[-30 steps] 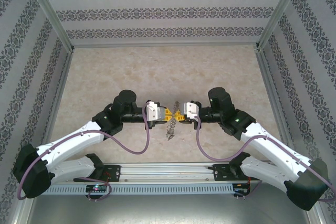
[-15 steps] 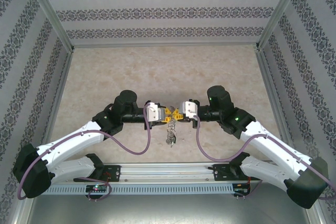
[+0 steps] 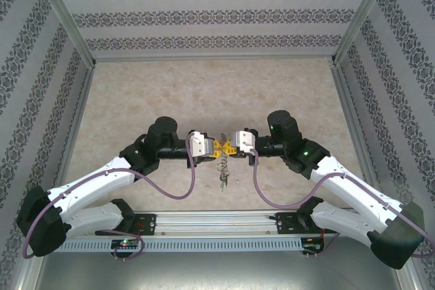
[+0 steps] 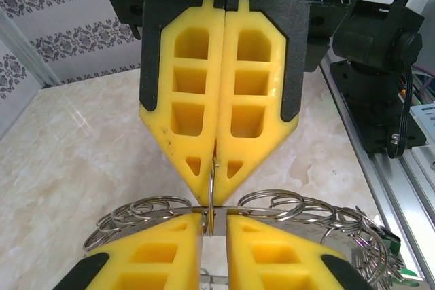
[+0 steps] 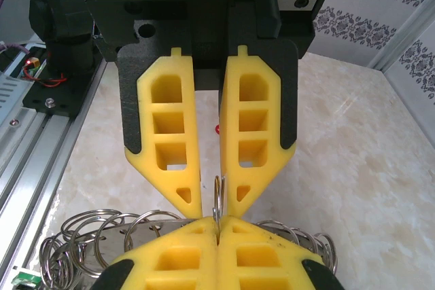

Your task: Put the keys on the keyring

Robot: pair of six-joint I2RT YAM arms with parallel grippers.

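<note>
Clearly, the right gripper (image 5: pixel 217 222) has its jaws pressed together on a thin silver ring seen edge-on, which belongs to the keyring (image 3: pixel 221 168). The left gripper (image 4: pixel 215 219) meets it tip to tip, jaws a little apart with the same ring in the gap. The bunch of rings hangs between both grippers, above the table (image 3: pixel 136 100). Behind the left fingers a tiny red spot (image 5: pixel 217 128) shows, perhaps a key.

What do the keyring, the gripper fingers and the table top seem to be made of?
The keyring: looks like polished steel wire, silvery with bright reflections. The fingers: yellow matt plastic, probably moulded or printed, with hollow cells. The table: beige marble pattern; whether it is stone or laminate, I cannot tell.
</note>
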